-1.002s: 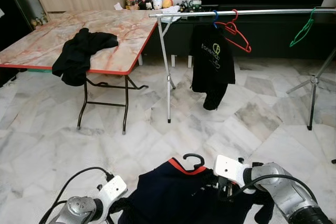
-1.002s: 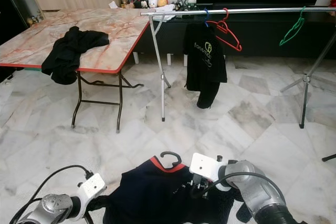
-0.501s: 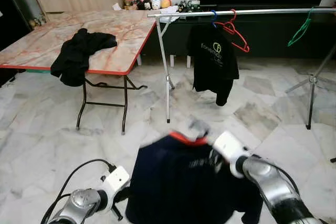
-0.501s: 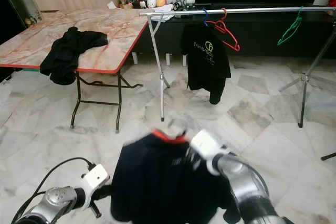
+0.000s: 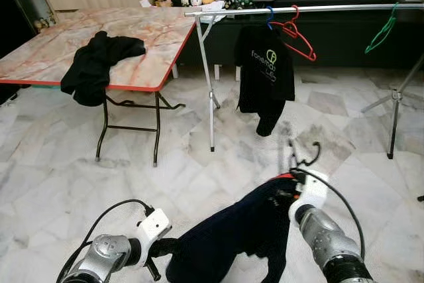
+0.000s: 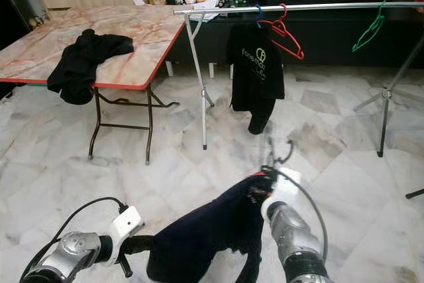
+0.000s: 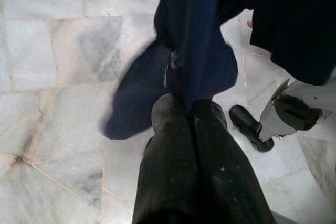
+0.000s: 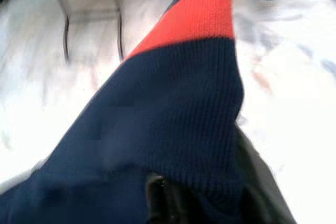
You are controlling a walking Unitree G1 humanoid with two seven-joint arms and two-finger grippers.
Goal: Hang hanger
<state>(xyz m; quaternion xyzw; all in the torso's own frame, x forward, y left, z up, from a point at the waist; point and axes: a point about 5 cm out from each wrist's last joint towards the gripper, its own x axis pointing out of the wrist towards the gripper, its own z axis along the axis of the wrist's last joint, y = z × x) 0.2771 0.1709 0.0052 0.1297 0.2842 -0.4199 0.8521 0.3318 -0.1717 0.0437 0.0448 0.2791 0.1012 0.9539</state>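
Both grippers' fingers (image 7: pixel 178 150) pinched the navy shirt (image 5: pixel 232 233); its hanger hook (image 5: pixel 306 157) rose above the right gripper (image 5: pixel 299 197), the rail (image 5: pixel 331 8) well beyond.

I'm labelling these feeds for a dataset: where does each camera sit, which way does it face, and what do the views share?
Left eye view: on the head, facing forward and down at the clothes rail and table; both silver arms show.
Right eye view: its stereo twin, same scene, same arms.
Left wrist view: along the left gripper, shut on the navy shirt above marble floor.
Right wrist view: blurred, along the right gripper under the shirt's red collar band.
Shared: all four show the shirt.
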